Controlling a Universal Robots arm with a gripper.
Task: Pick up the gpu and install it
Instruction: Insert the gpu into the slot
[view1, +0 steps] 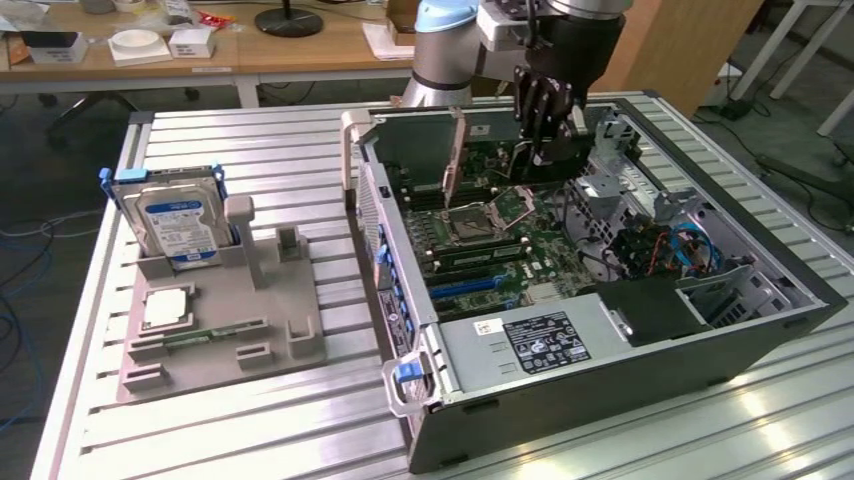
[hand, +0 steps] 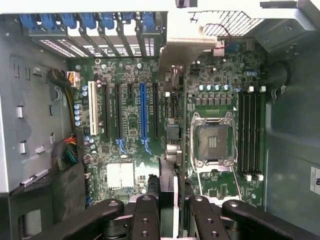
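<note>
Ribbed aluminium tabletop (view1: 240, 420) carries an open dark-grey metal computer case (view1: 601, 410). My hand (view1: 545, 135) grips the gpu (view1: 550, 165), a thin black rectangular card, above the green motherboard (view1: 494, 240); its lower edge is hard to make out.

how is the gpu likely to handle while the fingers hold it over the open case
The gpu looks like a thin flat card, so it is probably stiff and fairly light. Hanging below the fingers by one edge, it could pivot if nudged sideways. Its board is likely fragile, so knocks against the computer case seem risky.
</note>
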